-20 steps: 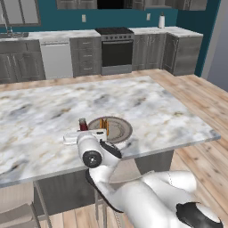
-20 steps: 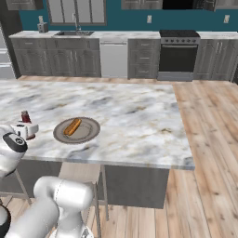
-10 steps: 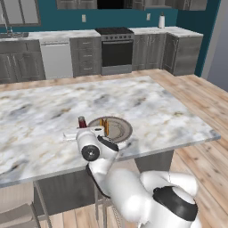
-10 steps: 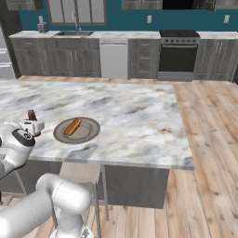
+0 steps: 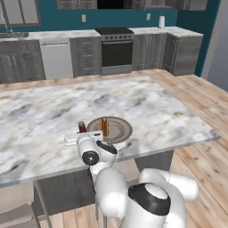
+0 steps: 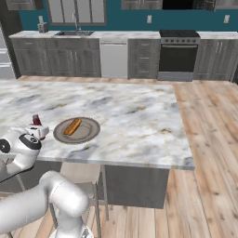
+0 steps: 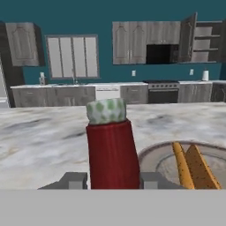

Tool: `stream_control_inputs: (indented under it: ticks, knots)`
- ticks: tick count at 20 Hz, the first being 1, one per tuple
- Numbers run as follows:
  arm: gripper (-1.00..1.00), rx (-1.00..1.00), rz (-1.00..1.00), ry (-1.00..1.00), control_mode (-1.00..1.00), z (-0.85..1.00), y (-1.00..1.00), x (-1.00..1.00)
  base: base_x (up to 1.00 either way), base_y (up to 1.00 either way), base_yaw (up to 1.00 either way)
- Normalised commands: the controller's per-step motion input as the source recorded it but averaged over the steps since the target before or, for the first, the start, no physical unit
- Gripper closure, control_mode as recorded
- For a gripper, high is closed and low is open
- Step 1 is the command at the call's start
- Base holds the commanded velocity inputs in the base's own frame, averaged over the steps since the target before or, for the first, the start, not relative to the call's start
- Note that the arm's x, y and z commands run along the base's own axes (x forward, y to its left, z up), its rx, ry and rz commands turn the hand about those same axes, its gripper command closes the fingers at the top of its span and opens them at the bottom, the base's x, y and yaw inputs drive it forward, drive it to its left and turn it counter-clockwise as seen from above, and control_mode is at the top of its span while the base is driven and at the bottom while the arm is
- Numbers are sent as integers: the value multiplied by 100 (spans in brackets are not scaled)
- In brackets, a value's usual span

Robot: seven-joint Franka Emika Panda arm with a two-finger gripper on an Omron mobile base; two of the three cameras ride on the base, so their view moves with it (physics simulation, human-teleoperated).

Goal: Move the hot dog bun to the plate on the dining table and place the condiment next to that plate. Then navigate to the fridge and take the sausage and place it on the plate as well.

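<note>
While the kitchen cabinets (image 6: 56, 62) and the black oven (image 5: 116, 52) line the far teal wall, the dining table (image 5: 169, 111) takes up the middle of both base views, its veined marble top reaching toward the wooden floor (image 6: 209, 139) on one side. Near the table's front edge lies the plate (image 6: 88, 135), round and grey-tan with a darker rim, and the hot dog bun (image 6: 72, 126) rests on it, split and golden-orange. In the hand view the bun (image 7: 194, 170) sits at the right, inside the plate's rim (image 7: 150, 156).

Just beside the plate, on the side away from the floor, the condiment (image 7: 112, 152) is held in the gripper, a slim red bottle with a pale cap. From the left base view the bottle (image 5: 82, 127) shows just behind the arm's white wrist, close to the plate (image 5: 120, 131) but off it. From the right base view it (image 6: 36, 121) appears just left of the plate.

Smallest of all, the gripper (image 7: 112, 180) has its two dark fingers (image 7: 73, 180) set against either side of the bottle's lower body, narrowly parted and closed on it.
</note>
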Motion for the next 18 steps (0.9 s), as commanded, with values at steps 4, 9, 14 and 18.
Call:
stream_control_inputs:
  ticks: [4,9,14,18]
  knots:
    - [100,9,5,0,-100,-27,17,33,0,0,0]
    - [100,10,5,0,-100,-27,11,36,0,0,0]
    - [100,3,2,0,-100,-29,10,35,0,0,0]
    - [100,3,1,0,-100,-26,17,37,0,0,0]
